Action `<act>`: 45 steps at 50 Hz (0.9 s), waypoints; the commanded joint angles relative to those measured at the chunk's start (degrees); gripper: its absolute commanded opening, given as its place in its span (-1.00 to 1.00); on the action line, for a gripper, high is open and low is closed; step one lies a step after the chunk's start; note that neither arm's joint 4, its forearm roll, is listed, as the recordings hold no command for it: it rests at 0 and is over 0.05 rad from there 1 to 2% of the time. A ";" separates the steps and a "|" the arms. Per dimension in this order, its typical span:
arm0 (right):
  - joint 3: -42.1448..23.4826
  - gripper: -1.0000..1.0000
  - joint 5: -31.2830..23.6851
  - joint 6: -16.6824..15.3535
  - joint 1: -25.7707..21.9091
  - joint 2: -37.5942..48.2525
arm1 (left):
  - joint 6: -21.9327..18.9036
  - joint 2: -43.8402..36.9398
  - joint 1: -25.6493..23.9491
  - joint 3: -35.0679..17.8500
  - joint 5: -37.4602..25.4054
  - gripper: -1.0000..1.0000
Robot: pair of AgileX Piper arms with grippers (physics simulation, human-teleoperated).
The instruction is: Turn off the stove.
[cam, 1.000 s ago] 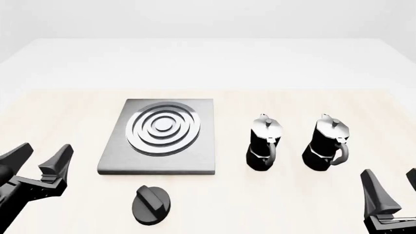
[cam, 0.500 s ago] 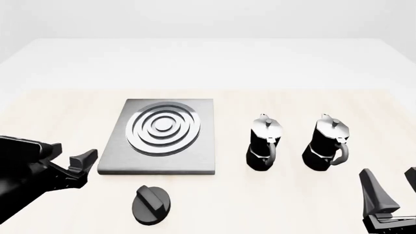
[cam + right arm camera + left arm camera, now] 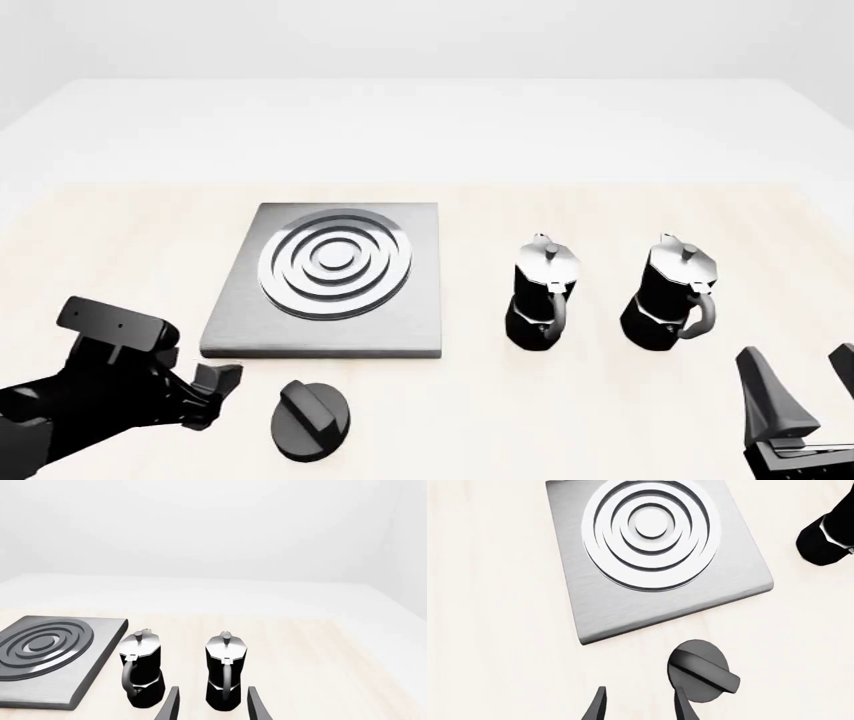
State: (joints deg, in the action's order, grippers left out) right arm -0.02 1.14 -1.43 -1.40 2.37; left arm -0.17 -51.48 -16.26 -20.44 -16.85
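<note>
The stove [image 3: 327,285] is a flat grey metal slab with silver burner rings, left of the table's middle; it also shows in the left wrist view [image 3: 654,555] and the right wrist view [image 3: 47,660]. Its round black ridged knob [image 3: 311,420] lies apart on the table in front of the slab, also seen in the left wrist view [image 3: 702,672]. My left gripper [image 3: 214,392] is open and empty, low over the table just left of the knob, not touching it. My right gripper [image 3: 807,385] is open and empty at the front right.
Two black-and-silver moka pots [image 3: 543,293] [image 3: 671,295] stand upright right of the stove, ahead of the right gripper; they show in the right wrist view [image 3: 142,669] [image 3: 225,672]. The left arm's black body [image 3: 80,400] fills the front left corner.
My left gripper has swung right and forward from the table's left edge to just beside the knob, turning as it went. The right gripper, knob, stove and pots have not moved.
</note>
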 commanded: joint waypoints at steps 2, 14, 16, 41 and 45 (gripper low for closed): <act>0.00 1.00 0.10 0.21 0.10 0.14 | -1.36 -5.88 0.69 2.21 2.61 1.00; 0.00 1.00 -0.01 0.11 0.03 0.06 | 0.77 -9.41 -1.40 3.25 6.96 1.00; 0.00 1.00 -0.05 0.13 0.03 0.01 | 1.04 -9.65 -1.76 3.50 7.10 1.00; 0.00 1.00 0.40 0.07 -0.86 0.57 | 2.87 -16.27 -3.32 3.98 14.05 1.00; 0.00 1.00 0.23 0.06 -0.89 0.39 | 3.34 -17.57 -4.23 3.72 15.25 1.00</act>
State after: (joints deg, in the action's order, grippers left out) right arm -0.02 1.38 -1.36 -2.07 2.76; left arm 2.37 -66.16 -19.24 -16.52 -4.35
